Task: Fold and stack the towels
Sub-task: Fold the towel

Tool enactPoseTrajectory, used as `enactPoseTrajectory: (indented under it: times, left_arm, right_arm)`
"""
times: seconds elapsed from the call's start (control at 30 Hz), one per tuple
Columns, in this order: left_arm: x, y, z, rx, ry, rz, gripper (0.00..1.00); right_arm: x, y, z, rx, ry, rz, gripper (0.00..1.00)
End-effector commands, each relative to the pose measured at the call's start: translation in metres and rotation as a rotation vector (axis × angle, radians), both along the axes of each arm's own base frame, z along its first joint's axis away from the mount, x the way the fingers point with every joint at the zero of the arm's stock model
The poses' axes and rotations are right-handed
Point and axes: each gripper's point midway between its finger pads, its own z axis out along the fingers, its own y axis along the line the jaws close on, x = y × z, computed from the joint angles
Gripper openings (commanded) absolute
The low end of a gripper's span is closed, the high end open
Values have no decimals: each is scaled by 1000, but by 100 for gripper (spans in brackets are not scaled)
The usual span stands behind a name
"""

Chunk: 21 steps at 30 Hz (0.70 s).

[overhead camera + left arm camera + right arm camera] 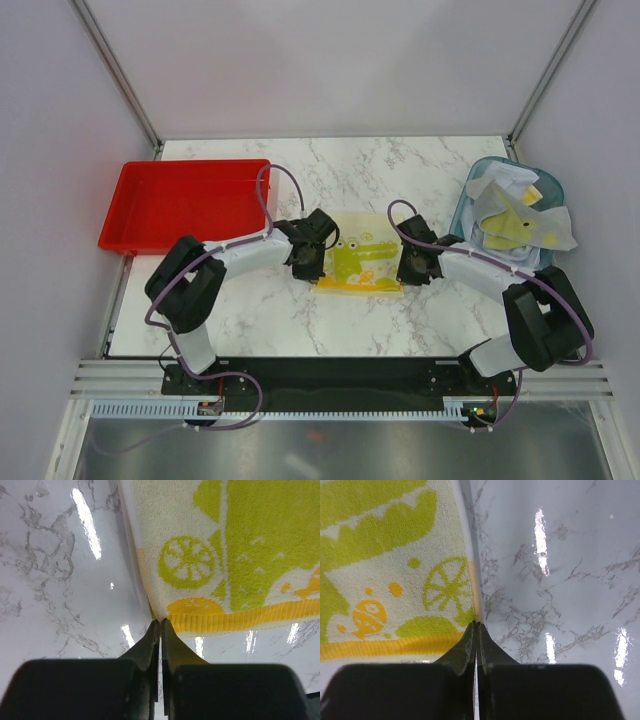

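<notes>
Pinching at the near left corner of the spread towel (358, 262), the left claw (160, 625) has its two dark fingertips pressed together with no gap between them. The cloth's corner, where the yellow hem meets the side edge, runs right in at the tips. The right claw (476, 626) is pressed shut in the same way on the near right corner of the same cloth, its tips meeting just where the hem ends beside a green lemon-slice print.

From above, the two claws sit at opposite sides of this towel, left and right, with the cloth between them. It lies open and flat near the middle of the marble-patterned surface (400, 170), pale yellow with a large green figure, lemon slices and small orange marks. The left wrist view shows a thin shadow under its left edge, so that edge may be slightly off the marble.

Further out on the right, just beyond the right arm, a teal basket (463, 212) holds the heaped towels (515, 215), white, grey and pale yellow, crumpled together and spilling over the rim. How many lie in the heap cannot be told. On the far left stands a red tray (185, 205), well apart from the spread cloth.

Counted: two claws, one spread towel, one heap, one basket, one tray.
</notes>
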Motion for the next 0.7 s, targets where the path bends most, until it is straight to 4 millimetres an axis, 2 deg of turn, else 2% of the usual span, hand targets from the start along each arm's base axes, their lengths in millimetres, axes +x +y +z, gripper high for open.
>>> enactPoseTrajectory:
  times: [0.0,0.23,0.37,0.43,0.5,0.53,0.6,0.67]
  left_arm:
    - [11,-7,26,-32,-57,44,2]
    - [11,-7,46,-42,-69,46,2]
    - [1,-10,58,-82,-40,27,2]
    - [-7,-7,58,-95,-26,29,2]
    - [-17,2,46,-67,-6,32,2]
    - [-19,5,41,-58,1,32,2]
    - [-28,10,25,-46,29,33,2]
    - [-33,10,18,-57,40,32,2]
  right_arm:
    - [13,4,22,5,-63,13,0]
    - [13,14,43,57,-85,55,0]
    - [9,18,59,88,-99,81,0]
    - [-1,16,55,101,-84,85,0]
    - [-9,16,53,123,-81,76,0]
    - [-16,12,43,119,-68,72,0]
    - [-22,10,36,126,-68,59,0]
    - [-27,6,25,121,-56,49,0]
